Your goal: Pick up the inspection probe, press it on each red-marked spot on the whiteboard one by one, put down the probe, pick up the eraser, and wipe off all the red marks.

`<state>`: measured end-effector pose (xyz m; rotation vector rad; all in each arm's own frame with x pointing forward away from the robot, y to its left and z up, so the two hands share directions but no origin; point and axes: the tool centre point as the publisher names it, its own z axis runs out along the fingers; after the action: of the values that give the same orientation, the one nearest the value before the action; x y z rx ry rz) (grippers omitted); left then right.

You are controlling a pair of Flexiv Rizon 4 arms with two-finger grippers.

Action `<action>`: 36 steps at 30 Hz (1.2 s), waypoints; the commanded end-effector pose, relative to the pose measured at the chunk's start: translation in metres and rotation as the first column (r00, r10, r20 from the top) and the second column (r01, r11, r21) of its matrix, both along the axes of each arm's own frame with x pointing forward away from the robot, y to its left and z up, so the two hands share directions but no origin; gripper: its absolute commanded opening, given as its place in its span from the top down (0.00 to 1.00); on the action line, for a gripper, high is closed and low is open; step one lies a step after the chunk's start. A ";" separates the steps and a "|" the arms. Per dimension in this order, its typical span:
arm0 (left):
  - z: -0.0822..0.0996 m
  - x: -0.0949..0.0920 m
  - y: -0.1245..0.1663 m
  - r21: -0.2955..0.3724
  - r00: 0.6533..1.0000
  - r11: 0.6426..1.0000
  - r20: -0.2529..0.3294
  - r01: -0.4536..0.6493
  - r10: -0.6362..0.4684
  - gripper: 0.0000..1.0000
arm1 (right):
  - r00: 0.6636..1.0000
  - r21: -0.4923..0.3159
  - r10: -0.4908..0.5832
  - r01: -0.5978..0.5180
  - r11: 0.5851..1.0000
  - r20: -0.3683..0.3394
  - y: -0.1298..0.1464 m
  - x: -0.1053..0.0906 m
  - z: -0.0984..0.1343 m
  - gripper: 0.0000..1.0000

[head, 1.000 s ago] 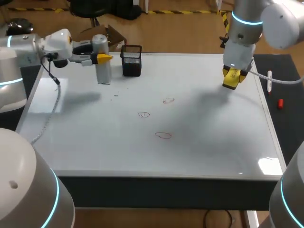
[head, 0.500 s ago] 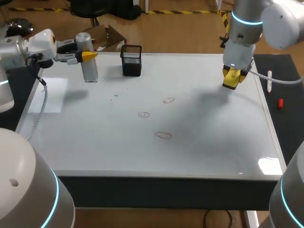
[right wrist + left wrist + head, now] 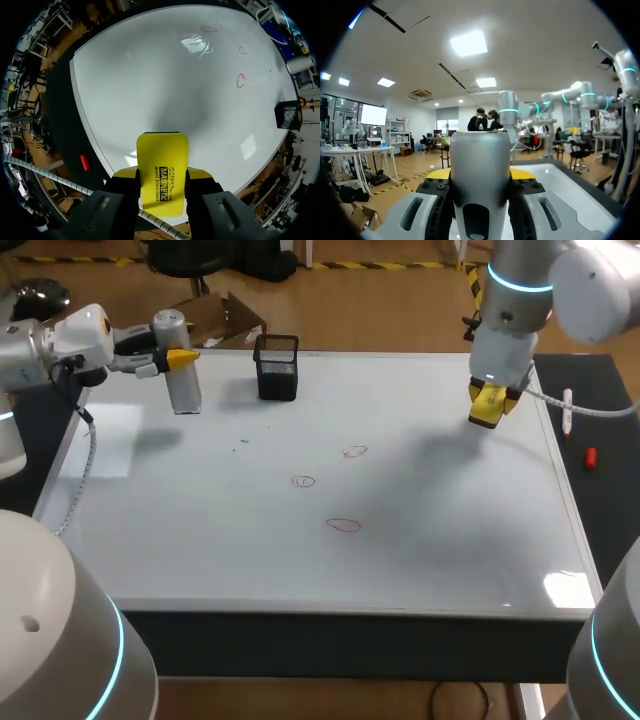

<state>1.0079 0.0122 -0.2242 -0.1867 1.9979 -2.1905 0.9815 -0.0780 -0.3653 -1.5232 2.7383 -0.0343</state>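
Note:
The inspection probe (image 3: 183, 370), a grey upright cylinder, is over the whiteboard's (image 3: 450, 540) far left corner with my left gripper (image 3: 172, 358) shut on its upper part. In the left wrist view the probe (image 3: 480, 170) fills the gap between the yellow tips of the left gripper (image 3: 481, 175). My right gripper (image 3: 487, 406) hangs over the board's far right part, shut on the yellow eraser (image 3: 484, 410); the right wrist view shows the eraser (image 3: 161, 170) clamped in the right gripper (image 3: 161, 176). Three red marks (image 3: 355, 451) (image 3: 303, 481) (image 3: 343, 525) sit mid-board; the same marks (image 3: 240, 80) lie ahead of the eraser.
A black mesh holder (image 3: 277, 368) stands at the board's back edge, right of the probe. A white pen (image 3: 567, 410) and a small red cap (image 3: 590, 458) lie on the dark strip beyond the board's right edge.
My left arm has carried the probe leftward and toward the back, away from the mesh holder. The right arm and eraser have not moved.

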 end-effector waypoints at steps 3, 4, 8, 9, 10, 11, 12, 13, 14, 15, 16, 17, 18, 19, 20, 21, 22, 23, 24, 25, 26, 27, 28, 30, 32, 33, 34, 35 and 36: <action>0.002 -0.002 0.000 0.001 1.000 1.000 0.001 -0.004 0.004 1.00 | 1.000 -0.004 0.002 -0.002 1.000 -0.001 0.000 0.001 0.001 1.00; 0.002 -0.002 0.000 0.001 1.000 1.000 0.001 -0.004 0.004 1.00 | 1.000 -0.004 0.002 -0.002 1.000 -0.001 0.000 0.001 0.001 1.00; 0.002 -0.002 0.000 0.001 1.000 1.000 0.001 -0.004 0.004 1.00 | 1.000 -0.004 0.002 -0.002 1.000 -0.001 0.000 0.001 0.001 1.00; 0.002 -0.002 0.000 0.001 1.000 1.000 0.001 -0.004 0.004 1.00 | 1.000 -0.004 0.002 -0.002 1.000 -0.001 0.000 0.001 0.001 1.00; 0.002 -0.002 0.000 0.001 1.000 1.000 0.001 -0.004 0.004 1.00 | 1.000 -0.004 0.002 -0.002 1.000 -0.001 0.000 0.001 0.001 1.00; 0.002 -0.002 0.000 0.001 1.000 1.000 0.001 -0.004 0.004 1.00 | 1.000 -0.016 0.020 -0.020 1.000 0.003 0.004 0.002 0.004 1.00; 0.002 -0.002 0.000 0.001 1.000 1.000 0.001 -0.004 0.004 1.00 | 0.999 -0.035 0.041 -0.040 0.999 0.005 0.009 0.002 0.007 1.00; 0.002 -0.002 0.000 0.001 1.000 1.000 0.001 -0.004 0.004 1.00 | 0.998 -0.045 0.056 -0.055 0.997 0.009 0.015 0.001 0.010 1.00; 0.002 -0.002 0.000 0.001 1.000 1.000 0.001 -0.004 0.004 1.00 | 0.998 -0.041 0.064 -0.063 0.997 0.017 0.021 0.001 0.013 1.00; 0.002 -0.002 0.000 0.001 1.000 1.000 0.001 -0.004 0.004 1.00 | 0.996 -0.041 0.082 -0.081 0.996 0.024 0.027 -0.001 0.016 1.00; 0.002 -0.002 0.000 0.001 1.000 1.000 0.001 -0.004 0.004 1.00 | 0.995 -0.045 0.096 -0.095 0.994 0.020 0.033 -0.002 0.019 1.00; 0.002 -0.002 0.000 0.001 1.000 1.000 0.001 -0.004 0.004 1.00 | 0.993 -0.046 0.113 -0.112 0.993 0.018 0.040 -0.004 0.021 1.00; 0.002 -0.002 0.000 0.001 1.000 1.000 0.001 -0.004 0.004 1.00 | 0.991 -0.051 0.131 -0.130 0.990 0.009 0.047 -0.007 0.023 1.00; 0.002 -0.002 0.000 0.001 1.000 1.000 0.001 -0.004 0.004 1.00 | 0.990 -0.054 0.144 -0.144 0.988 -0.002 0.055 -0.010 0.024 1.00; 0.002 -0.002 0.000 0.001 1.000 1.000 0.001 -0.004 0.004 1.00 | 0.987 -0.049 0.159 -0.159 0.986 0.001 0.062 -0.012 0.025 1.00; 0.002 -0.002 0.000 0.001 1.000 1.000 0.001 -0.004 0.004 1.00 | 0.984 -0.043 0.177 -0.177 0.983 -0.003 0.070 -0.016 0.026 1.00; 0.002 -0.002 0.000 0.001 1.000 1.000 0.001 -0.004 0.004 1.00 | 0.982 -0.039 0.190 -0.190 0.981 -0.003 0.077 -0.019 0.027 1.00; 0.002 -0.002 0.000 0.001 1.000 1.000 0.001 -0.004 0.004 1.00 | 0.978 -0.037 0.209 -0.209 0.977 -0.004 0.085 -0.022 0.027 1.00; 0.002 -0.002 0.000 0.001 1.000 1.000 0.001 -0.004 0.004 1.00 | 0.975 -0.025 0.222 -0.222 0.975 -0.001 0.092 -0.026 0.027 1.00; 0.002 -0.002 0.000 0.001 1.000 1.000 0.001 -0.004 0.004 1.00 | 0.973 -0.009 0.232 -0.232 0.973 0.005 0.099 -0.029 0.027 1.00; 0.002 -0.002 0.000 0.001 1.000 1.000 0.001 -0.004 0.004 1.00 | 0.970 -0.006 0.243 -0.243 0.970 0.010 0.105 -0.032 0.028 1.00; 0.002 -0.002 0.000 0.001 1.000 1.000 0.001 -0.004 0.004 1.00 | 0.966 -0.005 0.259 -0.259 0.966 0.010 0.112 -0.036 0.027 1.00; 0.002 -0.002 0.000 0.001 1.000 1.000 0.001 -0.004 0.004 1.00 | 0.962 0.006 0.272 -0.272 0.962 0.012 0.119 -0.039 0.027 1.00; 0.002 -0.002 0.000 0.001 1.000 1.000 0.001 -0.004 0.004 1.00 | 0.955 0.024 0.295 -0.295 0.955 0.022 0.131 -0.045 0.027 1.00; 0.002 -0.002 0.000 0.001 1.000 1.000 0.001 -0.004 0.004 1.00 | 0.947 0.027 0.320 -0.320 0.947 0.019 0.144 -0.051 0.026 1.00; 0.002 -0.002 0.000 0.001 1.000 1.000 0.001 -0.004 0.004 1.00 | 0.944 0.026 0.329 -0.330 0.944 0.019 0.152 -0.054 0.025 1.00; 0.002 -0.002 0.000 0.001 1.000 1.000 0.001 -0.004 0.004 1.00 | 0.939 0.024 0.343 -0.343 0.939 0.018 0.159 -0.057 0.025 1.00; 0.002 -0.002 0.000 0.001 1.000 1.000 0.001 -0.004 0.004 1.00 | 0.933 0.032 0.360 -0.360 0.932 0.016 0.167 -0.059 0.024 1.00; 0.002 -0.002 0.000 0.001 1.000 1.000 0.001 -0.004 0.004 1.00 | 0.925 0.040 0.380 -0.381 0.924 0.011 0.176 -0.062 0.022 1.00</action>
<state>1.0079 0.0122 -0.2242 -0.1873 1.9975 -2.1906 0.9227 0.0816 -0.3389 -1.9828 2.3793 0.0400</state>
